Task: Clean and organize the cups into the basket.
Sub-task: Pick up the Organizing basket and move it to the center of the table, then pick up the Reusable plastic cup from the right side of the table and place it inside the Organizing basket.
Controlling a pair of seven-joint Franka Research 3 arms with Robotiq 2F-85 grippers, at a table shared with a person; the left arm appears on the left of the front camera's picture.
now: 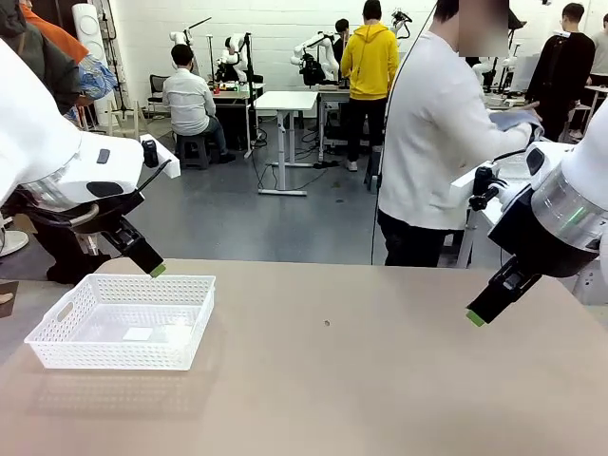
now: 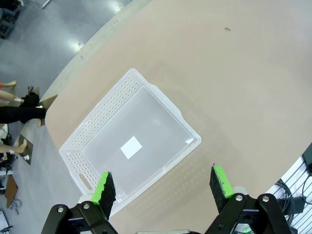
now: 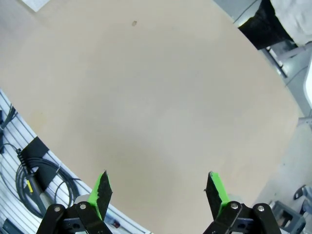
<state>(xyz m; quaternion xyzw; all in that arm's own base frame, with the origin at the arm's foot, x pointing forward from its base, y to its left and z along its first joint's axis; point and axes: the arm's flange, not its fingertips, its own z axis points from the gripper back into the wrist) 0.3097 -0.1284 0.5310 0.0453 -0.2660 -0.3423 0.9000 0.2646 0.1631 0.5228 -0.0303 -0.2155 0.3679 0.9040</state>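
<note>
White basket (image 1: 114, 350) sits at the left of your desk (image 1: 380, 380).
Your left gripper (image 2: 162, 179) hangs above the basket, jaws spread wide and holding nothing; your right gripper (image 3: 158, 181) gapes over the desk's right side.

Left tool (image 2: 161, 175), right tool (image 3: 157, 176), both wide open

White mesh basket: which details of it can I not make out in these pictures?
- Left wrist view: part of one wall of the shallow white lattice-mesh plastic basket, beside its cut-out handle, is hidden behind a green-padded finger of the left gripper.
- Front and left wrist views: the small white patch on its floor is too small to tell whether label or paper.
</note>
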